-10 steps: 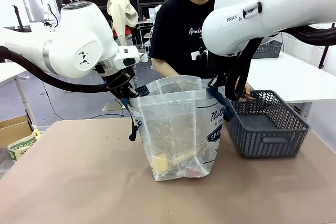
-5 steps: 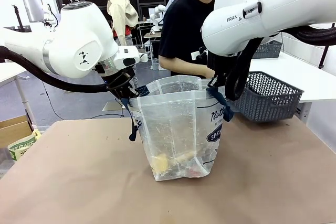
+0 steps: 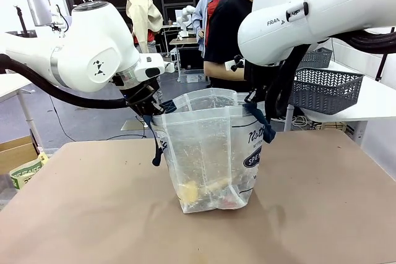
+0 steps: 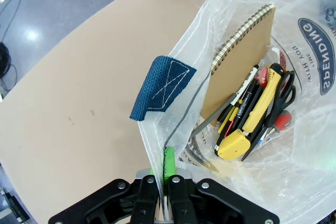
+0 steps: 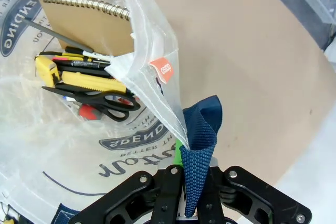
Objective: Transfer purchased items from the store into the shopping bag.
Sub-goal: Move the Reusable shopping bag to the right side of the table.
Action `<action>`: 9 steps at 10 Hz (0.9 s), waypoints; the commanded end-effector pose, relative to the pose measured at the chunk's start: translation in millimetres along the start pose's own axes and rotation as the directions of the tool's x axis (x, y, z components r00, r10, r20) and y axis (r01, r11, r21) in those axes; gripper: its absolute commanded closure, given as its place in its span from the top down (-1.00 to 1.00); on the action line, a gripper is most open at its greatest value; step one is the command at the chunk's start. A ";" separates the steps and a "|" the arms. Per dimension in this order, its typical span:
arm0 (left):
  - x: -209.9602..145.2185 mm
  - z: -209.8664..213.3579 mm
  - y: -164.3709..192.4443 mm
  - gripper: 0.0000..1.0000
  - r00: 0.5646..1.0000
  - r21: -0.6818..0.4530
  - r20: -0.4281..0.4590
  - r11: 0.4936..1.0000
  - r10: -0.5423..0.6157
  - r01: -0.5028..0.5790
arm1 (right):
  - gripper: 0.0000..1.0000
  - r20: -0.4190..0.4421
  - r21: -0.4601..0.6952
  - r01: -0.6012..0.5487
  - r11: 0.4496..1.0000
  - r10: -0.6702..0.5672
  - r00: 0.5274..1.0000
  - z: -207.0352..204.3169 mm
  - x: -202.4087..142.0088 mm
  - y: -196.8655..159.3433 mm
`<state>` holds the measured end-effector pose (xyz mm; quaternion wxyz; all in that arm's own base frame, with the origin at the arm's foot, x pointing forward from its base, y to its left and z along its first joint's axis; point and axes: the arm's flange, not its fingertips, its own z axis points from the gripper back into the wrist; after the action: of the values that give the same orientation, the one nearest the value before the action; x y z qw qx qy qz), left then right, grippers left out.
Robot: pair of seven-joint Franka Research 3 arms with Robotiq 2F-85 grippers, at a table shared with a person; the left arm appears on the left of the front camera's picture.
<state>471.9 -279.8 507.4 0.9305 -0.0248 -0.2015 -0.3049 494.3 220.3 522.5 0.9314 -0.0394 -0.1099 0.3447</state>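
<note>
The shopping bag [image 3: 210, 153], clear plastic with a navy logo, stands upright and open mid-table. My left gripper [image 3: 153, 113] is shut on its left rim [image 4: 157, 145], beside a navy strap patch [image 4: 160, 85]. My right gripper [image 3: 255, 103] is shut on the right rim and the navy strap [image 5: 201, 150]. Inside lie the purchased items: a spiral notebook [image 4: 242, 51], a yellow cutter [image 4: 252, 114], black scissors [image 5: 100, 98] and pens [image 4: 236, 103]. The store, a dark grey basket [image 3: 325, 89], is off the brown table at the back right.
A person in a black T-shirt [image 3: 226, 35] stands behind the bag, partly hidden by my right arm. A white table [image 3: 371, 100] is at the back right. Bare brown tabletop [image 3: 93, 214] surrounds the bag. A cardboard box [image 3: 21, 156] sits low at the left.
The basket has left the brown table, lifted and carried toward the back right. The person has shifted to the right. Both grippers and the bag have stayed put.
</note>
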 end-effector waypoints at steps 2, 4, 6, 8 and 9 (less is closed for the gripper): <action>6.3 11.9 -10.7 -1.00 0.997 -0.030 0.080 1.000 -0.008 0.010 | -1.00 0.041 -0.012 0.036 0.999 -0.036 0.999 10.7 4.2 17.2; 11.7 19.4 -18.6 -1.00 0.994 -0.041 0.111 0.999 -0.016 0.020 | -1.00 0.067 0.000 0.085 0.996 -0.085 0.994 17.7 7.7 24.7; 20.2 22.0 -24.1 -1.00 0.990 -0.064 0.138 0.998 -0.017 0.026 | -1.00 0.085 0.022 0.166 0.986 -0.168 0.982 20.1 17.9 28.2; 28.7 22.4 -27.0 -1.00 0.987 -0.087 0.161 0.995 -0.029 0.043 | -1.00 0.102 0.023 0.182 0.983 -0.183 0.978 22.4 27.4 32.9; 31.8 22.8 -30.6 -1.00 0.986 -0.099 0.161 0.994 -0.032 0.048 | -1.00 0.114 0.029 0.194 0.981 -0.196 0.974 25.1 31.8 34.8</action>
<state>464.4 -317.3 534.2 0.9117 -0.0748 -0.2528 -0.3150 484.7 258.2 542.7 0.9530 -0.0139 -0.1467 0.2648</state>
